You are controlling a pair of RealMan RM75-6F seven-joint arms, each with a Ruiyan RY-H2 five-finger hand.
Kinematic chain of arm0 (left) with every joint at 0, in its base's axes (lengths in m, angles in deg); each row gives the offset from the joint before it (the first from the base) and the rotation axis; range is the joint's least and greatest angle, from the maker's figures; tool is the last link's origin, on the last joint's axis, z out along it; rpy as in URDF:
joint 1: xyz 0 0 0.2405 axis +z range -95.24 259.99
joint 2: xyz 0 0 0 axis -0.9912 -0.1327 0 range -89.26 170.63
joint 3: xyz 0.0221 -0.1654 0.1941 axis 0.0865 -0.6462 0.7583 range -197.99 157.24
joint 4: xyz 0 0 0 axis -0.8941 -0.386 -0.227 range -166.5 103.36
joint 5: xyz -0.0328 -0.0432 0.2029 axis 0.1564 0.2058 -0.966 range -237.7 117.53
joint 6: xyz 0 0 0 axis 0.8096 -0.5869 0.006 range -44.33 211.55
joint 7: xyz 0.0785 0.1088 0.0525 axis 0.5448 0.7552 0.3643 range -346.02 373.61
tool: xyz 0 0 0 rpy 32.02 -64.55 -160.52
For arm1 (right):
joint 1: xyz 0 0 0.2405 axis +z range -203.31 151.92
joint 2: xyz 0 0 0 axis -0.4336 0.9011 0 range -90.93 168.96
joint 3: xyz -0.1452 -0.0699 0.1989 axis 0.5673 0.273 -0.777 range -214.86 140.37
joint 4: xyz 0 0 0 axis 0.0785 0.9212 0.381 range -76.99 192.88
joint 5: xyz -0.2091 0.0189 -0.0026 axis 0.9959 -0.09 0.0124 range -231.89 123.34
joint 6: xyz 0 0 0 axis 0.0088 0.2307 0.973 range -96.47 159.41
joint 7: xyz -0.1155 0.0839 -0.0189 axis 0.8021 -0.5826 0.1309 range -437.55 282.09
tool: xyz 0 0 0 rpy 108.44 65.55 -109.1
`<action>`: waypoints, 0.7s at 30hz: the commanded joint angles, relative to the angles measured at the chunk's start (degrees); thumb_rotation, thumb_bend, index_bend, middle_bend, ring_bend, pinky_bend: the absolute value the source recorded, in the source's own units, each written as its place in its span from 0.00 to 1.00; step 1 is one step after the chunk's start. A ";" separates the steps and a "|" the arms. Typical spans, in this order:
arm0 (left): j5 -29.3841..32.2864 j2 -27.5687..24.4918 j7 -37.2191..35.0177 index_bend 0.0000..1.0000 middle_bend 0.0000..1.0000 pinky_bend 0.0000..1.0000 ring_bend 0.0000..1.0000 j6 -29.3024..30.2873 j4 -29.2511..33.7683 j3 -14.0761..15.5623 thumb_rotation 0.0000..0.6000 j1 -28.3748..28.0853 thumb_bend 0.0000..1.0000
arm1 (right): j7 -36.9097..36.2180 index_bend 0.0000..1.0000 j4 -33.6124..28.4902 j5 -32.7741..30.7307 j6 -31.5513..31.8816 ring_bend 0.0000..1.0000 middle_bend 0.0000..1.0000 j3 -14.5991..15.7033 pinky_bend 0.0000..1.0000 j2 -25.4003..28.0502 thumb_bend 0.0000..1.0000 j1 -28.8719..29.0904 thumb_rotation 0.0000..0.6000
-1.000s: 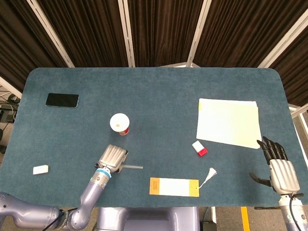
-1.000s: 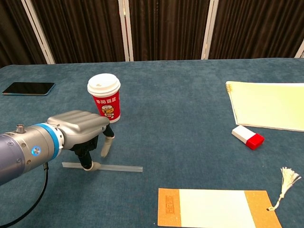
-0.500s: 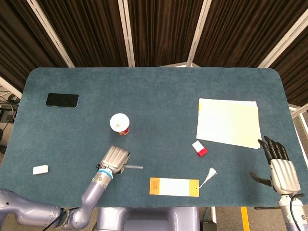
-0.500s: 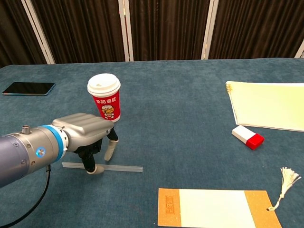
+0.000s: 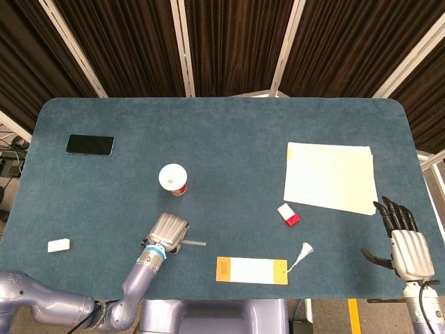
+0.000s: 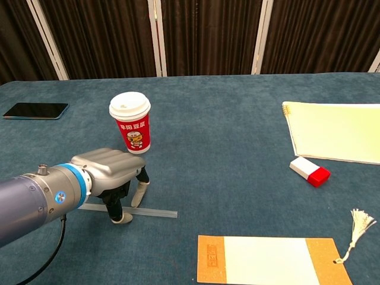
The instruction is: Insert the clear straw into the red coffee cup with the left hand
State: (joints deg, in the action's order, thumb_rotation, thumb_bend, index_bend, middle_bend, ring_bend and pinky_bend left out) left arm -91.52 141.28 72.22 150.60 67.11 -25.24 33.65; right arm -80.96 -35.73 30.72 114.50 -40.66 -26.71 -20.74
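Note:
The red coffee cup [image 5: 172, 179] [image 6: 130, 122] stands upright with a white lid, left of the table's middle. The clear straw [image 5: 195, 243] [image 6: 157, 212] lies flat on the blue cloth, in front of the cup. My left hand [image 5: 169, 232] [image 6: 113, 178] hangs palm-down over the straw's left half. Its fingertips [image 6: 122, 218] touch the cloth on both sides of the straw, with a gap between them. The straw is still on the table. My right hand [image 5: 403, 240] hovers above the table's near right edge with fingers spread and nothing in it.
A black phone [image 5: 90, 145] [image 6: 35, 110] lies at the far left. A yellow notepad [image 5: 330, 177] [image 6: 338, 136] and a red-and-white eraser [image 5: 288, 214] [image 6: 310, 171] are on the right. An orange-ended bookmark [image 5: 252, 270] [image 6: 273, 260] lies at the front; a small white block [image 5: 58, 245] sits front left.
My left hand has sunk lower and shifted slightly toward the table's front edge, its fingers coming down around the straw. Straw, cup and right hand have not moved.

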 commanded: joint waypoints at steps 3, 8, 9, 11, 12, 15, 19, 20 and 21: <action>0.84 0.36 -0.11 0.58 1.00 0.78 0.92 0.30 -0.19 0.16 1.00 -0.28 0.36 | -0.14 0.06 0.00 0.18 0.02 0.00 0.00 0.03 0.00 0.05 0.15 0.00 1.00; -0.60 -0.07 -0.89 0.58 1.00 0.78 0.92 1.52 0.44 0.12 1.00 -0.26 0.37 | -0.66 0.06 0.02 0.33 0.14 0.00 0.00 -0.02 0.00 0.09 0.15 -0.02 1.00; -0.94 -0.34 -0.99 0.58 1.00 0.78 0.92 1.87 0.67 0.09 1.00 -0.23 0.37 | -0.89 0.06 0.04 0.45 0.30 0.00 0.00 -0.06 0.00 0.07 0.15 -0.04 1.00; -1.62 -1.20 -1.34 0.58 1.00 0.78 0.92 2.36 1.10 -0.21 1.00 -0.22 0.37 | -1.03 0.06 0.12 0.38 0.54 0.00 0.00 -0.18 0.00 0.01 0.15 -0.12 1.00; -2.06 -1.76 -1.48 0.58 1.00 0.78 0.92 2.71 1.21 -0.46 1.00 -0.24 0.37 | -1.05 0.06 0.09 0.27 0.70 0.00 0.00 -0.30 0.00 -0.05 0.15 -0.16 1.00; -2.95 -3.53 -2.11 0.58 1.00 0.78 0.92 3.19 2.03 -1.09 1.00 -0.23 0.37 | -1.54 0.06 -0.30 -0.38 1.05 0.00 0.00 -0.70 0.00 -0.22 0.15 -0.37 1.00; -4.79 -6.51 -3.29 0.58 1.00 0.78 0.92 4.04 4.05 -2.21 1.00 -0.17 0.37 | -2.86 0.06 -1.31 -1.99 1.11 0.00 0.00 -1.44 0.00 -0.23 0.15 -0.64 1.00; -5.23 -7.15 -3.68 0.59 1.00 0.78 0.92 4.18 4.53 -2.45 1.00 -0.11 0.37 | -2.92 0.06 -1.46 -2.25 1.11 0.00 0.00 -1.56 0.00 -0.19 0.15 -0.69 1.00; -5.29 -7.68 -4.46 0.59 1.00 0.78 0.92 4.19 5.19 -2.94 1.00 0.03 0.37 | -2.79 0.06 -1.52 -2.43 1.18 0.00 0.00 -1.66 0.00 -0.18 0.15 -0.74 1.00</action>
State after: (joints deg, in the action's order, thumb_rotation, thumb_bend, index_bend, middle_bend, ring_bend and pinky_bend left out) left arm -96.28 134.39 68.70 154.48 71.37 -27.51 33.53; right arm -83.75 -37.15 28.39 115.65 -42.23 -26.91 -21.42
